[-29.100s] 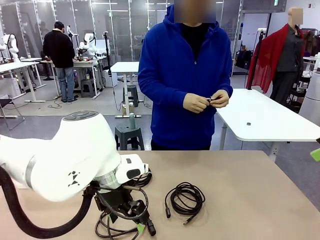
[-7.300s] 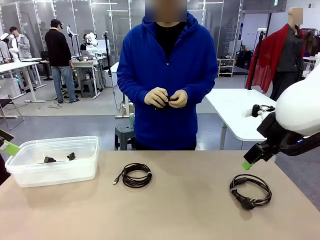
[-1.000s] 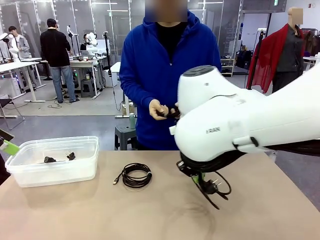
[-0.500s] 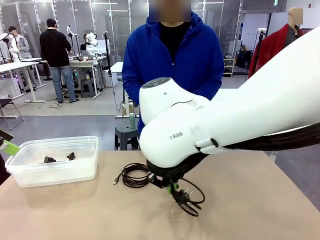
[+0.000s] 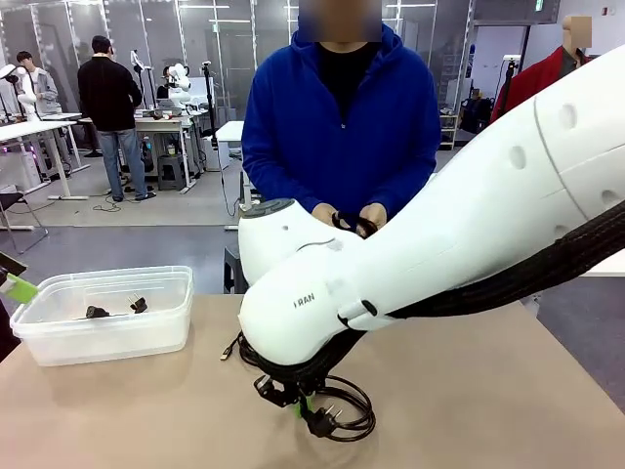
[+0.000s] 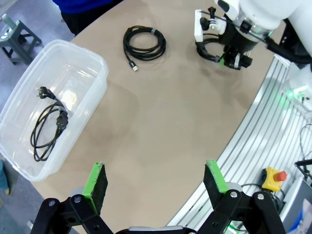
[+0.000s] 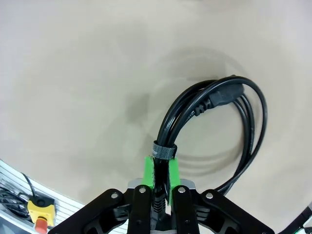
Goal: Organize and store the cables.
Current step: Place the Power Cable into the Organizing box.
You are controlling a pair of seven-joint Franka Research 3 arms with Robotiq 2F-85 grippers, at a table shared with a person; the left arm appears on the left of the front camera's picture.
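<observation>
**Right claw carrying the power cable over the tabletop**

In the right wrist view we see the right claw clamped on the thick power cable. Its green pads pinch the bundle just below a dark strap that binds the loops. The coil fans out toward the upper right of the frame, and its shadow falls on the tan tabletop. We cannot tell whether the coil touches the surface.

In the front view the right arm fills the centre and right of the frame. The same cable hangs under the claw at lower centre, plug prongs pointing up.

In the left wrist view the left claw has its jaws spread wide with nothing between them, high above the tabletop. A thin cable coil lies at upper centre, well apart from the clear plastic bin at the left. Another black cable lies inside that bin.

At the far side a person in a blue hoodie holds both hands together around something small and black
</observation>
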